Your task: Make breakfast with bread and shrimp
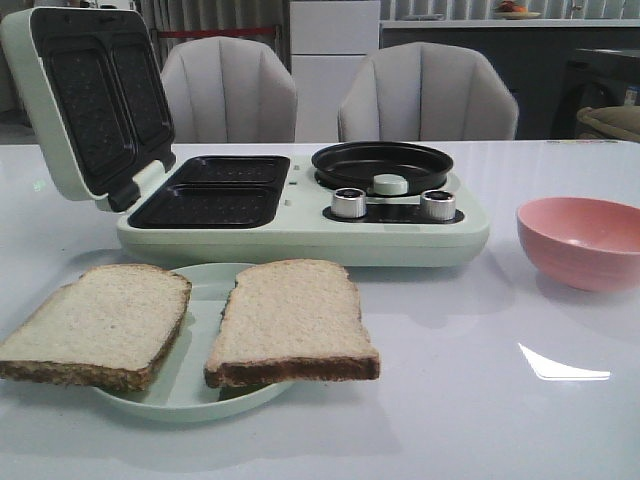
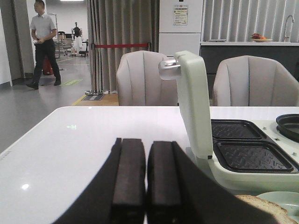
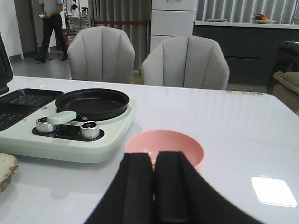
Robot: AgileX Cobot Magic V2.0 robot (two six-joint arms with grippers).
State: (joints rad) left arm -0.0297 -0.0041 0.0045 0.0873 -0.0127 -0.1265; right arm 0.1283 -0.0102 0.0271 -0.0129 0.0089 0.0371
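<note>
On the pale green plate, two bread slices, side by side, overhanging the rim. Behind, touching nothing, a mint breakfast maker: lid up, both sandwich wells bare, round black pan bare too. To the right, a pink bowl, contents hard to make out, perhaps shrimp. Left gripper and right gripper part open, holding nothing.
</note>
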